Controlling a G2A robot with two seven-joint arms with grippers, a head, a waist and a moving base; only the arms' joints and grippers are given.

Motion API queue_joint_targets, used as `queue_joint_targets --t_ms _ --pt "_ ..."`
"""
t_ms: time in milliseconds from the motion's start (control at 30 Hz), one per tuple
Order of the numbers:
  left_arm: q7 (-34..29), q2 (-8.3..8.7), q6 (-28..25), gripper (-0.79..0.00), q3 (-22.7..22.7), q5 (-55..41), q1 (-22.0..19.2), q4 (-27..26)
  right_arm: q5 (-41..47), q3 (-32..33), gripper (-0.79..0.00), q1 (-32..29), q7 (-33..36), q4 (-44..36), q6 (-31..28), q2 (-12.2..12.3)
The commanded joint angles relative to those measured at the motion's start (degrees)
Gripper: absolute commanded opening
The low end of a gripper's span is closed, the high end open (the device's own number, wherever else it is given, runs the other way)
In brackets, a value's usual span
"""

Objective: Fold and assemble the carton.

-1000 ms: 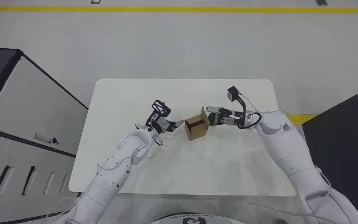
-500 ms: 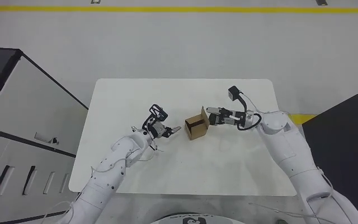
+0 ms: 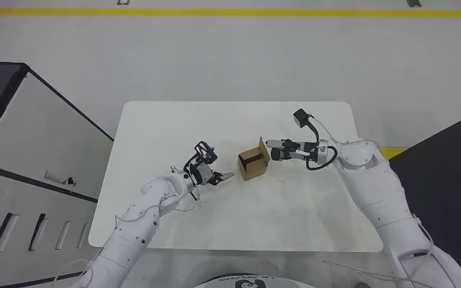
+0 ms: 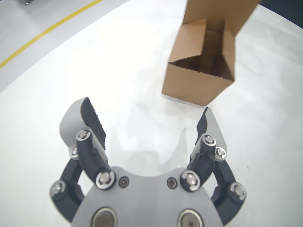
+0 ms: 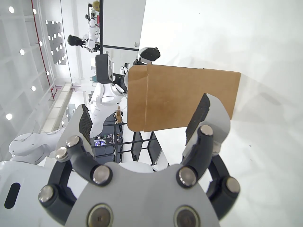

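Standing upright near the middle of the white desk [image 3: 302, 216], the small brown corrugated cardboard carton [image 4: 196, 86] has its top open. One tall lid flap [image 5: 184, 100] rises straight up on the side away from the left gripper [image 4: 146, 109], and a short side flap [image 4: 191, 38] leans inward over the opening. Interior, as visible from the left wrist: bare cardboard, no contents.

Left gripper: jaws spread, holding nothing, low over the desk just beside the carton's near wall and apart from it. Right gripper [image 5: 144, 105]: jaws spread, facing the tall lid flap from the opposite side; contact cannot be confirmed.

Risks, as judged:
- The carton is light and unrestrained, so a push on the tall lid flap may slide or tip it.
- Closing the lid before the side flaps are tucked may crease them.
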Motion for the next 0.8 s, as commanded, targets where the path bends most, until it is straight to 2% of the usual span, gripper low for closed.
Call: queue_joint_targets --t_ms 0,233,333,533,767 --pt "0.1 0.03 -1.1 -0.785 0.3 0.4 -0.2 0.2 0.0 0.0 0.0 0.0 0.0 0.0 0.0 0.0" --pt "-0.6 0.16 -0.2 -0.785 0.3 2.3 -0.3 0.4 0.0 0.0 0.0 0.0 0.0 0.0 0.0 0.0" --pt "1.1 0.1 -2.5 -0.785 2.1 3.6 -0.2 0.9 0.0 0.0 0.0 0.0 0.0 0.0 0.0 0.0" --pt "3.9 -1.29 -1.4 -0.785 6.7 3.2 -3.9 5.5 0.0 0.0 0.0 0.0 0.0 0.0 0.0 0.0" --pt "5.2 -2.05 -1.0 -0.785 9.1 3.8 -6.5 7.4 0.0 0.0 0.0 0.0 0.0 0.0 0.0 0.0"
